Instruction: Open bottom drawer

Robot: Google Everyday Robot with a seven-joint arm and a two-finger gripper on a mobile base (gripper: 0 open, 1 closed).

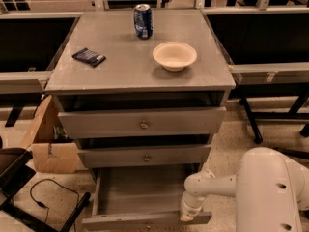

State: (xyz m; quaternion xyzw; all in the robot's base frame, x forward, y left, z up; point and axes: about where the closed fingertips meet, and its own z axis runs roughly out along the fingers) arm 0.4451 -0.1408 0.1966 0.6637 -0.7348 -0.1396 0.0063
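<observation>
The grey cabinet (140, 76) has three drawers. The bottom drawer (140, 195) stands pulled far out, its inside showing bare, and its narrow front panel (120, 222) lies at the lower edge of the view. The top drawer (143, 123) and the middle drawer (145, 156) each stand slightly out and have a round brass knob. My white arm (217, 185) reaches in from the lower right. My gripper (187, 215) points down at the right end of the bottom drawer's front panel, touching or just above its top edge.
On the cabinet top are a blue can (143, 21), a white bowl (174, 55) and a dark packet (89, 57). A cardboard box (50, 149) stands left of the cabinet, with a black cable (46, 197) and a black frame (19, 178) on the floor. Black tables flank both sides.
</observation>
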